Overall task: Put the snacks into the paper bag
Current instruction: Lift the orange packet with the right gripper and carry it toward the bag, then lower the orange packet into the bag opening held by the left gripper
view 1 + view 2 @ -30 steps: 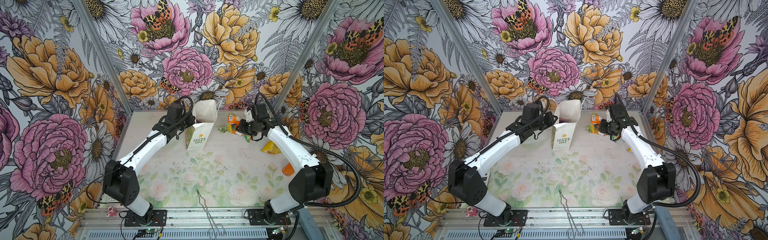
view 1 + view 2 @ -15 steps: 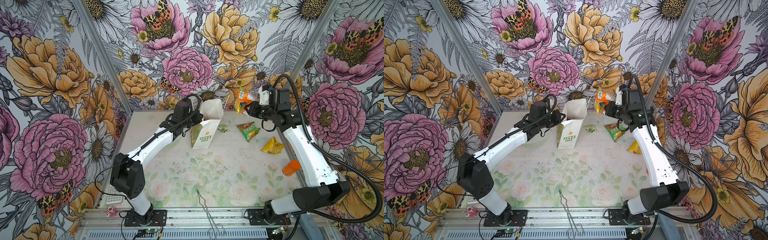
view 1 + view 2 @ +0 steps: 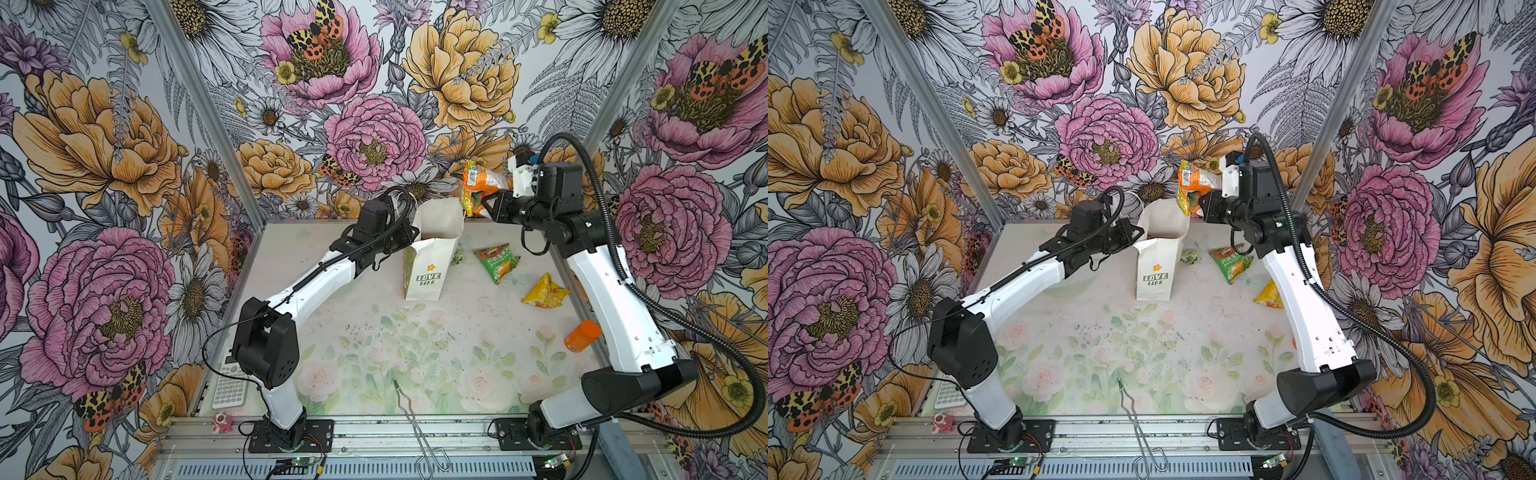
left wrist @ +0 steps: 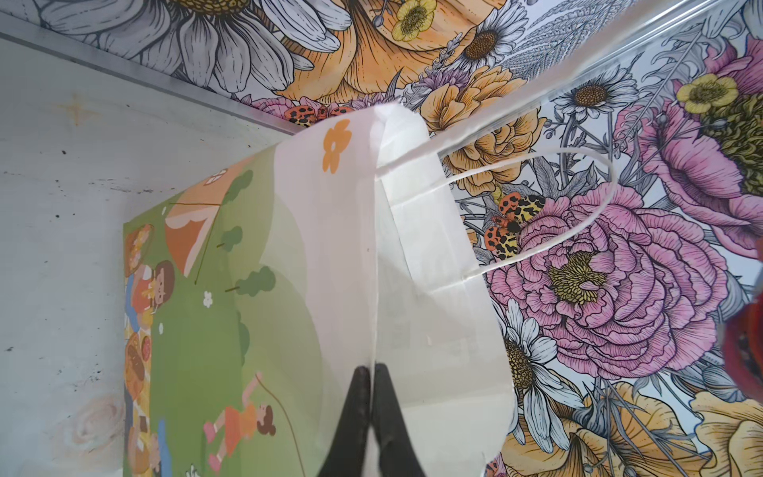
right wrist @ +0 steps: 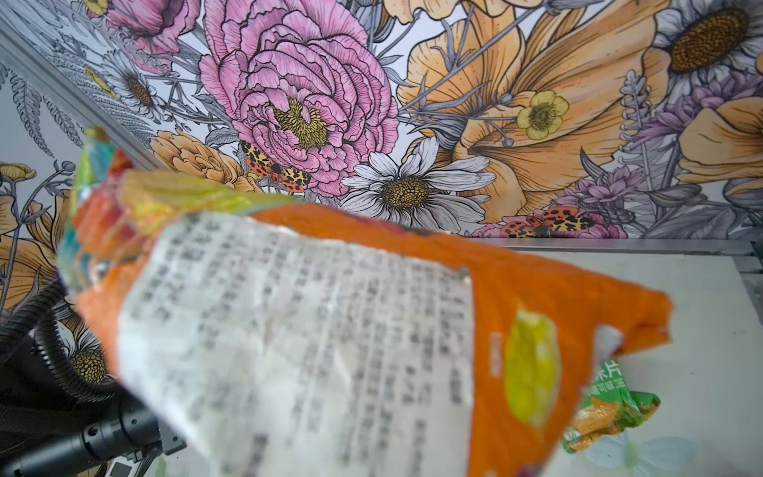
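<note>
An orange bottle (image 3: 582,336) is being shown lying at the surface's (image 3: 374,332) right edge. A white calculator (image 3: 230,384) is being shown at the near left, and metal tongs (image 3: 410,415) across the near edge.

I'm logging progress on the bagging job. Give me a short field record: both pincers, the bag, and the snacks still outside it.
paper bag: upright, mouth open
left pincer: shut on the bag's rim
right pincer: shut on orange-and-white packet, raised right of the bag's mouth
snacks lying outside: tiny green packet, green-and-orange packet, yellow packet, all right of the bag
other things: orange bottle, calculator
</note>
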Controlling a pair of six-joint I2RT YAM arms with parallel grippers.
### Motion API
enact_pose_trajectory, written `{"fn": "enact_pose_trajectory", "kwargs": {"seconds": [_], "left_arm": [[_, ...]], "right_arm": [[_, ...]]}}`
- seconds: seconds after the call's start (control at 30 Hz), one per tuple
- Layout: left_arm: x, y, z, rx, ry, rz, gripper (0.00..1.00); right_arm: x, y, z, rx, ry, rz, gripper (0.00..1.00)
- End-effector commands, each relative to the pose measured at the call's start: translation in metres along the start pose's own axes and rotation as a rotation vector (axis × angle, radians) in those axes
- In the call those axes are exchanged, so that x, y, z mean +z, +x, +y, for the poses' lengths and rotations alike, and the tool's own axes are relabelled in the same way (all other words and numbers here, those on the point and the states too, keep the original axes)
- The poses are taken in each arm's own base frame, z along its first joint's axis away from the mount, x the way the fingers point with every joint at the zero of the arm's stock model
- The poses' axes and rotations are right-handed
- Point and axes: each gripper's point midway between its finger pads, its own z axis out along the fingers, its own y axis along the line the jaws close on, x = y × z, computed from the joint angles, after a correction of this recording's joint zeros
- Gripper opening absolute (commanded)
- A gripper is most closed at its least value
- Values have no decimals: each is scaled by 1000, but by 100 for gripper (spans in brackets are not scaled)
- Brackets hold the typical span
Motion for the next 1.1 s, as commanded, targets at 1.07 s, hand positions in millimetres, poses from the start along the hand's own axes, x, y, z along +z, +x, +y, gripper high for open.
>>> {"fn": "enact_pose_trajectory", "kwargs": {"seconds": [1.07], "left_arm": [[-31,0,1,-2,4,-116,0]], "right_arm": [[81,50,25,-917,386,273,0]]}}
